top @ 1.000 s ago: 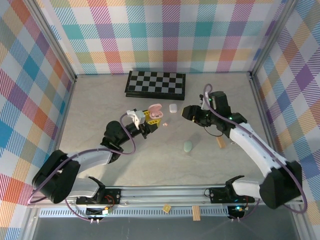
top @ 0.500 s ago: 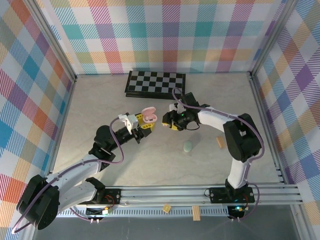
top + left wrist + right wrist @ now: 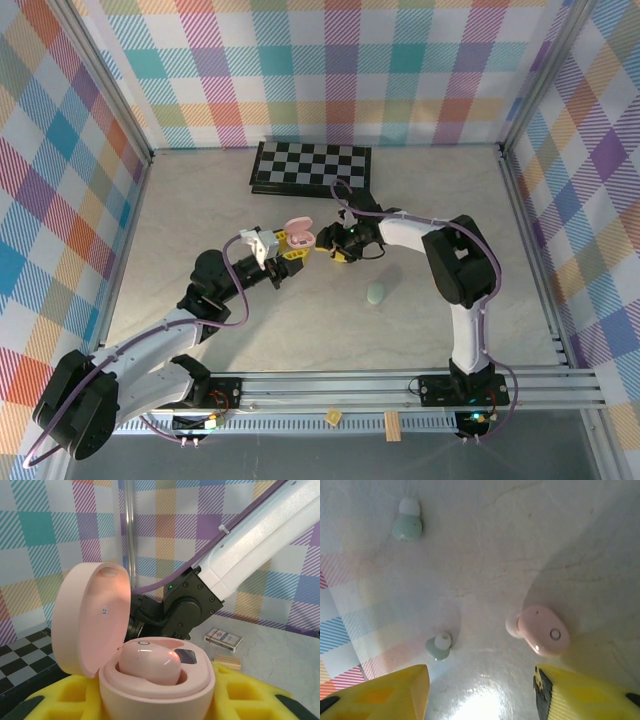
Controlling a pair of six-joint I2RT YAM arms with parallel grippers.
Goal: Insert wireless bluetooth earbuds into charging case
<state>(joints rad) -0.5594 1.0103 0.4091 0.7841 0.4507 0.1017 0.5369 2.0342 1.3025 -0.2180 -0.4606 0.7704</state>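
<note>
While seated pink earbud (image 3: 149,664) rests in open pink charging case (image 3: 160,692), lid tipped back to left, loose pink earbud (image 3: 540,630) lies on desk (image 3: 485,555); near green earbud (image 3: 438,646) beside it, far green earbud (image 3: 407,522) further off, both on desk; left fingers (image 3: 245,700) clamp pink charging case from both sides; right fingers (image 3: 580,692) spread open, empty, loose pink earbud just beyond them; green case (image 3: 376,293) on desk, well apart.

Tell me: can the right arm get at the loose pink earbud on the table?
Probably yes. The right gripper hangs open over the pink earbud, which lies bare on the table; the two green earbuds lie well apart from it.
</note>
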